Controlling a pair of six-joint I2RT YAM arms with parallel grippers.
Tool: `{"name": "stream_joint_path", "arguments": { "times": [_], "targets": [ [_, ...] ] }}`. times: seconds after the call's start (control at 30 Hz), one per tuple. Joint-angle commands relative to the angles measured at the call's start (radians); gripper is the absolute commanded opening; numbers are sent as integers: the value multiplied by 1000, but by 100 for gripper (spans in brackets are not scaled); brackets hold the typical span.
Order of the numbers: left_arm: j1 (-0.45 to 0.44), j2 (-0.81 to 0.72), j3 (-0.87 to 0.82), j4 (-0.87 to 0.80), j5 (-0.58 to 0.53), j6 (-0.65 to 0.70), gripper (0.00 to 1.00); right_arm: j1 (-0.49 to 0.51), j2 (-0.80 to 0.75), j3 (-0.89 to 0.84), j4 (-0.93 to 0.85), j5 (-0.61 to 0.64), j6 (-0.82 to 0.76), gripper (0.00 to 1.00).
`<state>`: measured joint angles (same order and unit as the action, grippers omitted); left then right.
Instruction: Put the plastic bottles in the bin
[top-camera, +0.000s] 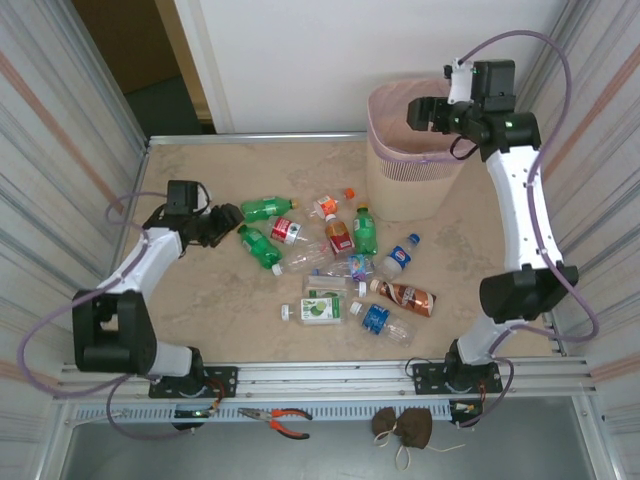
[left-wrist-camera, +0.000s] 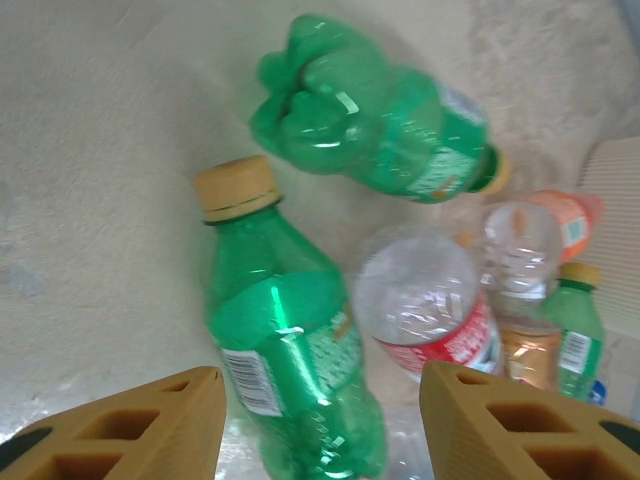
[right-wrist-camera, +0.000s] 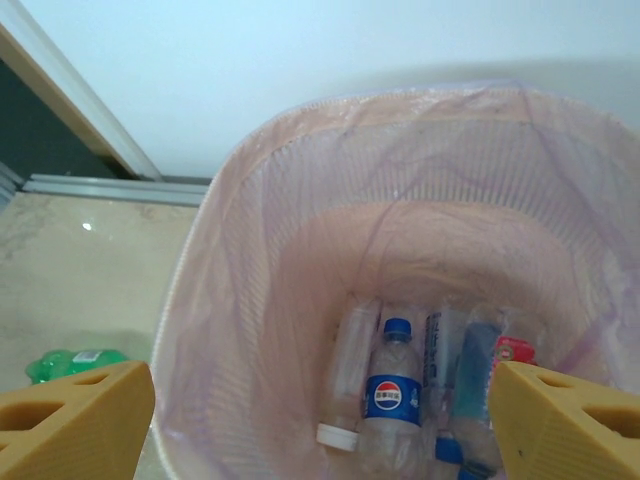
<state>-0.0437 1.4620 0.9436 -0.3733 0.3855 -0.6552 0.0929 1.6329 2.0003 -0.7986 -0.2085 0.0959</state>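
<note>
Bright even light, soft shadows, left-wrist blur

A plain white wall (top-camera: 330, 60) rose beyond the right gripper (top-camera: 414, 112), and a dark, wood-framed doorway (top-camera: 150, 80) opened farther to its left. Ribbed grey panels (top-camera: 50, 150) stood outside each gripper's side. Beneath the left gripper (top-camera: 232, 222) lay a beige marbled tabletop (top-camera: 200, 300), softly and evenly lit.

Beige marble-patterned tabletop (top-camera: 200, 170): ribbed pale side panels (top-camera: 50, 140) at 9 and 3 o'clock, plain white back wall (top-camera: 330, 50) at 12, dark doorway (top-camera: 160, 100) at 11. On the grey ledge (top-camera: 130, 450) below the aluminium front rail (top-camera: 330, 373), at 6 o'clock, red-handled metal pliers (top-camera: 278, 420) lie flat, jaws toward 9. At 5 o'clock on that ledge, apart from the pliers, lie two brown rounded pads with pale strings (top-camera: 404, 426), touching each other.
</note>
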Motion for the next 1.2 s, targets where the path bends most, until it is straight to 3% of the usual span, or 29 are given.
{"name": "stream_joint_path", "arguments": {
  "times": [0.0,0.53,0.7,0.9,1.17],
  "targets": [
    [8,61,48,5,23,57,53,0,-74,-51,42,13,4,86],
    [40,329,119,142,125,53,53,-1,-164,-112,26,27,-4,86],
    [45,375,127,176,143,32,48,2,-173,-113,19,32,-8,86],
    [46,368,114,195,141,22,36,3,-177,-118,16,37,-11,86],
    [62,246,63,174,139,42,28,26,-207,-165,22,44,-10,86]
  ]
}}
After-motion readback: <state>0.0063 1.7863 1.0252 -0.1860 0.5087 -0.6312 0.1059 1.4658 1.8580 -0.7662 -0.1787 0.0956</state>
